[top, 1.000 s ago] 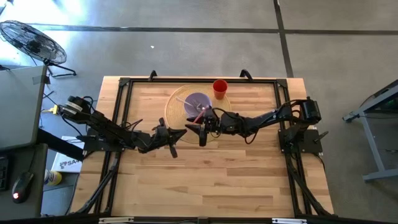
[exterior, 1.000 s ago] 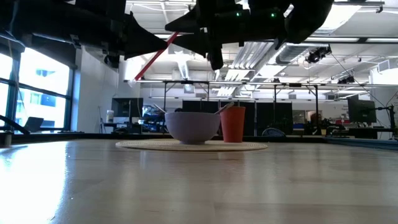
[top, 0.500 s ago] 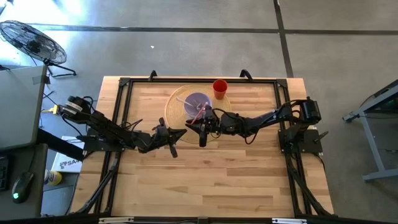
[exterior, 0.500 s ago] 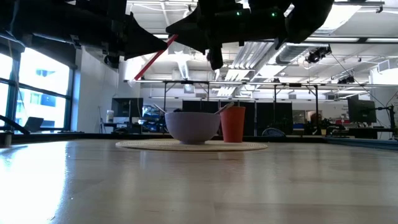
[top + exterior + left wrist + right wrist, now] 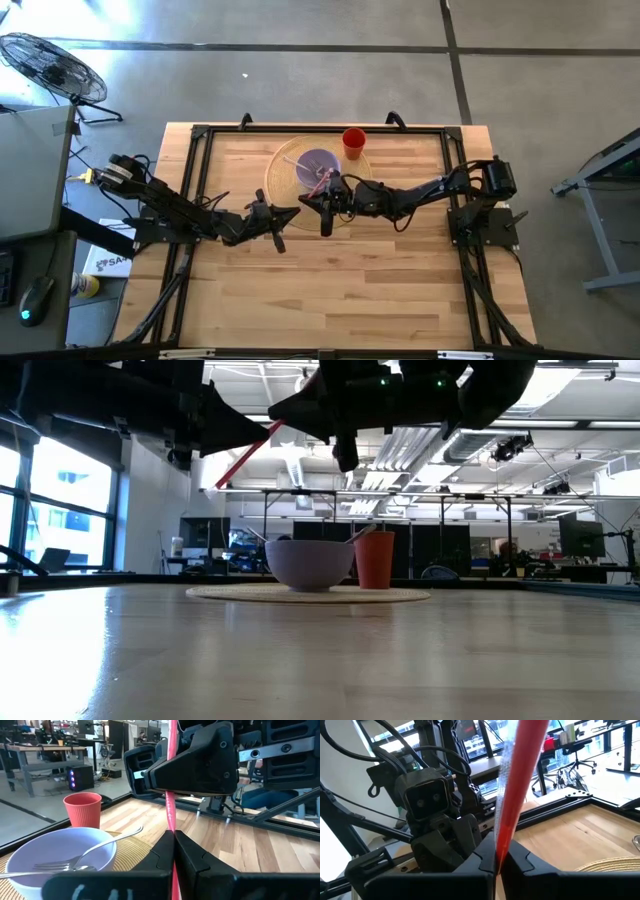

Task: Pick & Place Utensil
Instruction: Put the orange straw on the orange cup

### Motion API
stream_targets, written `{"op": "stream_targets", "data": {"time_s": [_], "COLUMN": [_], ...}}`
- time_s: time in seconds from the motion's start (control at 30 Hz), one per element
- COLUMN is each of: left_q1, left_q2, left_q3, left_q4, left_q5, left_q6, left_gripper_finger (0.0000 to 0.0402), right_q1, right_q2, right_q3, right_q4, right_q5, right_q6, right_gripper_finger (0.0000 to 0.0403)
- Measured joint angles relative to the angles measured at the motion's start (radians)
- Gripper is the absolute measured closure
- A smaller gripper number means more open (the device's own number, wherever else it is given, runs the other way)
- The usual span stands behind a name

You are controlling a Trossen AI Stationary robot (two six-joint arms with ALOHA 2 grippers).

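Right end effector is clamping the red utensil above the bench, beside the bowl. Utensil's tip is in plain view. Left end effector waiting nearby; fingers closed.

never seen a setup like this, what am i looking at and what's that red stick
These are two dark robot arms at a wooden table, seen by four cameras at one moment: one overhead, one at table-top height, and one on each arm's wrist. A round woven mat holds a pale purple bowl with a metal fork in it, and a red cup stands at the mat's edge. The red stick is a thin utensil, held in the air above the table. The right hand is shut on it near the bowl. The left hand sits close by, fingers closed.
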Motion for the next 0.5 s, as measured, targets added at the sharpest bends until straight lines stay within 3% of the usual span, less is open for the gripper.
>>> {"op": "stream_targets", "data": {"time_s": [0.2, 0.33, 0.5], "left_q1": [0.0, -0.024, -0.107], "left_q2": [-0.003, -0.045, -0.158], "left_q3": [0.0, 0.0, 0.0], "left_q4": [-0.01, -0.094, -0.289], "left_q5": [0.0, -0.009, -0.118], "left_q6": [0.002, 0.007, 0.011], "left_gripper_finger": [0.0383, 0.0337, 0.0274], "right_q1": [-0.008, -0.032, -0.09], "right_q2": [0.0, -0.038, -0.149], "right_q3": [0.0, -0.001, -0.001], "right_q4": [-0.006, -0.064, -0.186], "right_q5": [-0.009, -0.023, 0.014], "right_q6": [0.009, 0.005, -0.079], "right_gripper_finger": [0.04, 0.0401, 0.0399]}}
